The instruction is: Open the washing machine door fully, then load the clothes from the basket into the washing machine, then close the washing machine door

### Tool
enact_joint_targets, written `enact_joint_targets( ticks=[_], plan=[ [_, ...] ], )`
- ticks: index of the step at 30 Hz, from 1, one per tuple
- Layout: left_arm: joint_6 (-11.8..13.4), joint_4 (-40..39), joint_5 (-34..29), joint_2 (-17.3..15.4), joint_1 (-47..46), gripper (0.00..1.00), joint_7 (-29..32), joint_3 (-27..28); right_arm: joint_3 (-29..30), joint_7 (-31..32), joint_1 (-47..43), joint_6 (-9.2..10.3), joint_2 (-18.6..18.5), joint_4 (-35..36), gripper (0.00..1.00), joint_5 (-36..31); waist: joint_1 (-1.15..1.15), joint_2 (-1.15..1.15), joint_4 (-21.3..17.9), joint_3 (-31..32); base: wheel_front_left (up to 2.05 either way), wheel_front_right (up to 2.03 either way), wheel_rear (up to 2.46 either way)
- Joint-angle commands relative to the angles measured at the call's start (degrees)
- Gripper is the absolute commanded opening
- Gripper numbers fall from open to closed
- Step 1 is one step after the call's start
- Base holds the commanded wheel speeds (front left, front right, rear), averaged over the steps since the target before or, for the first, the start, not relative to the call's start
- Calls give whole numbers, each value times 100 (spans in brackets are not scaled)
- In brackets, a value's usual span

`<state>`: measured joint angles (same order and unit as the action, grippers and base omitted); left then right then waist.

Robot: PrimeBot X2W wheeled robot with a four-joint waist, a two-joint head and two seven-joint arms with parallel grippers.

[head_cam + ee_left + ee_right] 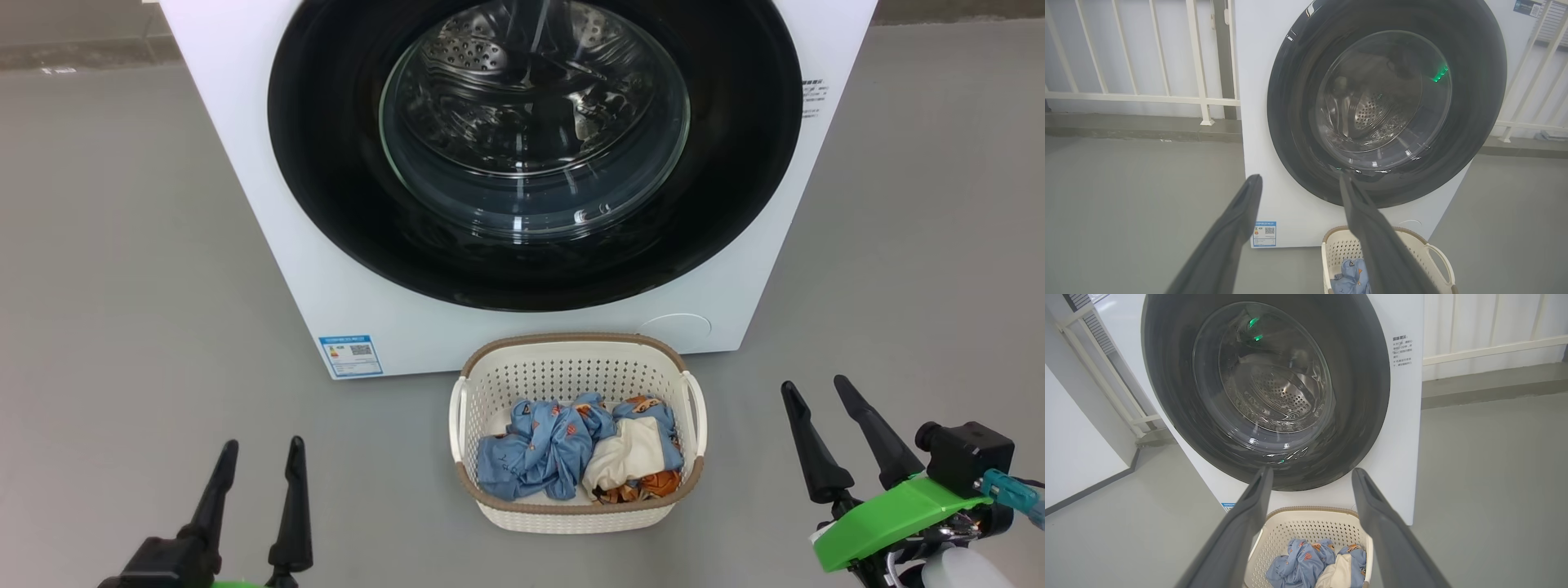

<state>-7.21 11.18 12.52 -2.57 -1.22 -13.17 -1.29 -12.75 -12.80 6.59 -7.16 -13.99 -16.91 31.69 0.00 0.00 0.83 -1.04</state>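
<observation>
The white washing machine (245, 155) stands straight ahead with its door (326, 204) shut flat against the front, black rim around a clear glass bowl. On the floor just before it sits the cream basket (571, 371) holding the light-blue and cream clothes (571, 445). My left gripper (260, 457) is open at the lower left, apart from everything. At the lower right my right gripper (820, 392) is open too, nothing between its fingers. The left wrist view shows the door (1290, 102) and basket (1437, 249); the right wrist view shows the door (1363, 375), basket (1310, 526) and clothes (1298, 563).
Bare grey floor (122, 286) spreads on both sides of the machine. A white railing (1139, 98) runs behind it on the left, with a low kerb below. A blue label sticker (351, 355) marks the machine's lower left corner.
</observation>
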Motion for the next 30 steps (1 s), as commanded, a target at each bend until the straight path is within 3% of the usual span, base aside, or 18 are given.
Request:
enact_joint_targets(
  ticks=[1, 7, 30],
  plan=[
    [-25, -187, -183, -73, -232, 100, -79, 155, -125, -114, 237, -31, -135, 153, 100, -132, 0, 0, -1, 8, 0, 0, 0],
    [-26, -143, -539, -67, -211, 100, -180, 240, -94, -216, 194, -33, -153, 132, 100, -458, 0, 0, -14, 76, 0, 0, 0],
    [2, 367, -314, -60, -254, 100, -183, 421, 390, -219, -196, -33, 123, 111, 100, -568, 0, 0, -137, 225, 0, 0, 0]
  ],
)
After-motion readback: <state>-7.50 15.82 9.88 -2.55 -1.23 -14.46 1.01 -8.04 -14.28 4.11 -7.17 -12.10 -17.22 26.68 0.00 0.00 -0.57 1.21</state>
